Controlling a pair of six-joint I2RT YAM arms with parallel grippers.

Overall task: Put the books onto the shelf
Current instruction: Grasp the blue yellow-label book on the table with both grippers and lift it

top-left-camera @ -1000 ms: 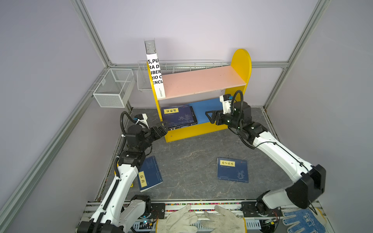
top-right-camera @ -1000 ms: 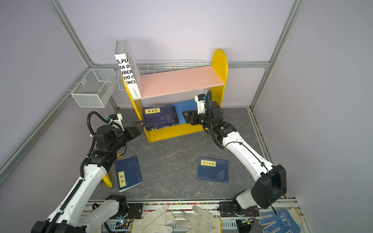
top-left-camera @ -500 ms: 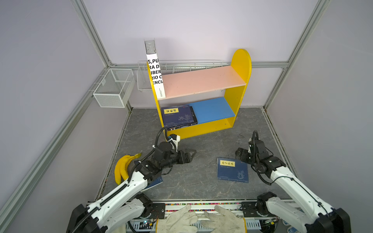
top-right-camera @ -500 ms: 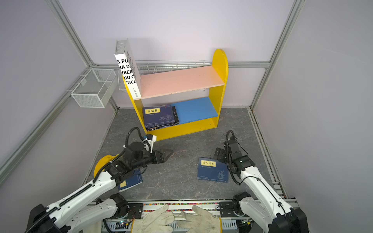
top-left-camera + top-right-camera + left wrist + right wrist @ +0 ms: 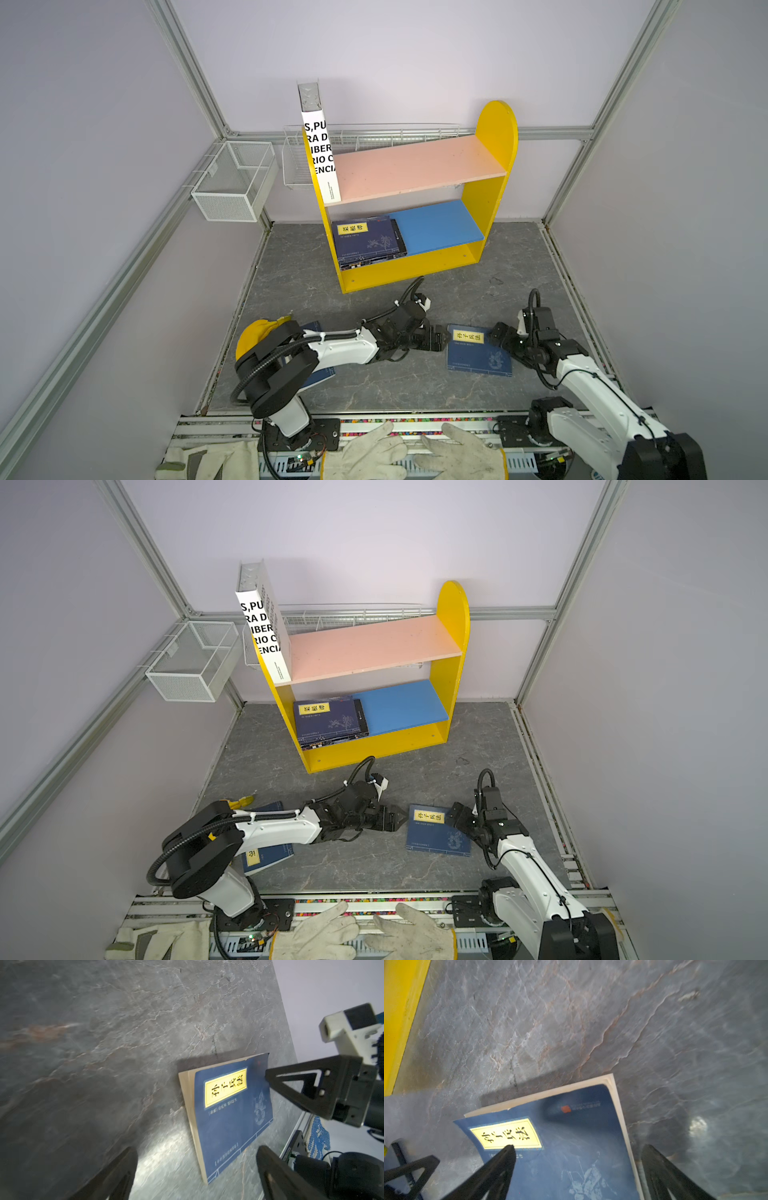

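Navy books, yellow labels: three covers counted.
- first navy book (image 5: pixel 478 353), flat on the floor
- second navy book (image 5: pixel 274 850), mostly under the left arm
- third navy book (image 5: pixel 365 241), on top of the stack on the lower board

Darker books under it: count unreadable.

White book (image 5: pixel 320 158), black lettering: one.

Yellow shelf (image 5: pixel 496 124): one, two boards.

Wire mesh baskets: two certain, box basket (image 5: pixel 232 183) and rear basket (image 5: pixel 293 166).

White work gloves (image 5: pixel 365 453), front edge: three.

Grippers: two, left gripper (image 5: pixel 438 338) and right gripper (image 5: pixel 496 332).
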